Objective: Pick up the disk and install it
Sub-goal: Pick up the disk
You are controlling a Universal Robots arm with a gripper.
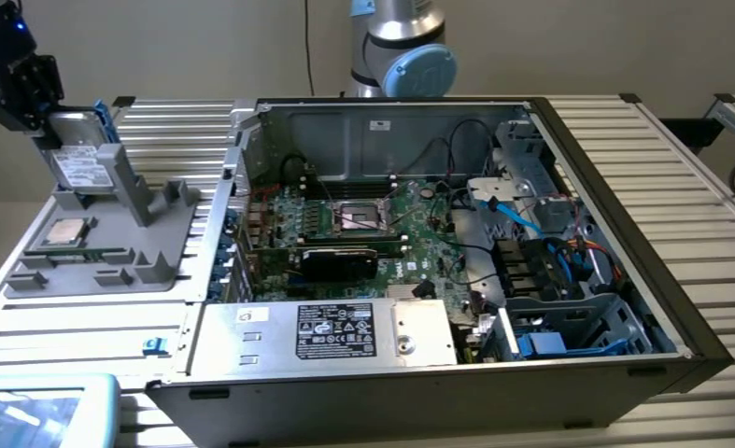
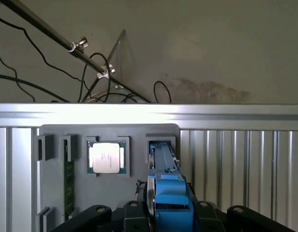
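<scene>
I'm running this in a robotics lab: robot arm (image 1: 399, 47), slatted metal table (image 1: 672, 168), an opened computer case (image 1: 404, 403) and a grey parts holder (image 1: 93, 273).

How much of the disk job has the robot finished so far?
Done: the tool is closed around the blue frame of the disk.
In hand: the disk stands upright at its slot in the grey holder; I cannot tell if it is lifted at all.
Left: the disk is not yet inside the open computer case, so installing is not done.
</scene>
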